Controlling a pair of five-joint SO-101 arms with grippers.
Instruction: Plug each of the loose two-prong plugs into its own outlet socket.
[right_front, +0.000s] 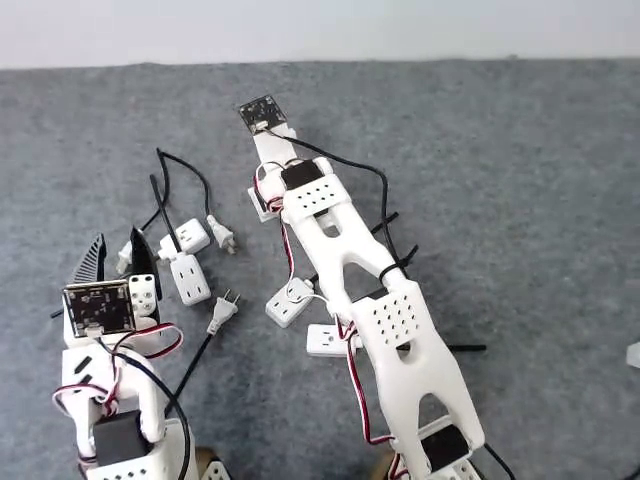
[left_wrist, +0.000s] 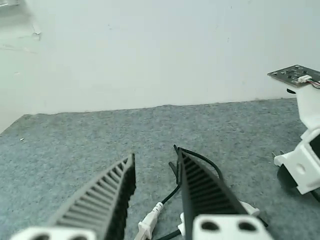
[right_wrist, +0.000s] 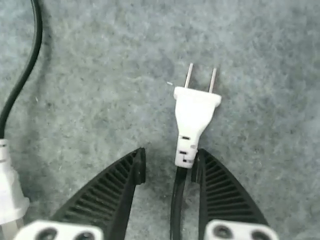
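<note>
- The right gripper (right_wrist: 169, 154) has its black fingers apart and is clamped on nothing.
- A white two-prong plug (right_wrist: 195, 112) lies flat on the grey carpet (right_wrist: 100, 50). Its cord end sits between the fingertips and its prongs point away from the claw. It lies close against one finger, but we cannot tell whether they touch.
- Off to one side of that claw lies a second plug (right_wrist: 9, 195), with a black cord (right_wrist: 22, 75) running from it.
- In the high view, the right arm (right_front: 390, 320) stretches from the lower right toward the upper centre of the frame.
- The left gripper (right_front: 118, 240) sits at the lower left of the high view, fingers spread and holding nothing. A small plug (right_front: 124, 258) lies on the carpet between them.
- Just right of the left gripper, we see the upper socket (right_front: 190, 237) and the lower socket (right_front: 190, 279) close together.
- The third socket (right_front: 288, 302) and the fourth socket (right_front: 330, 340) lie at lower centre, beside the right arm.
- A loose plug (right_front: 222, 235) lies just right of the upper socket.
- Another plug (right_front: 222, 312) lies below and to the right of the lower socket, its cord running toward the bottom edge.
</note>
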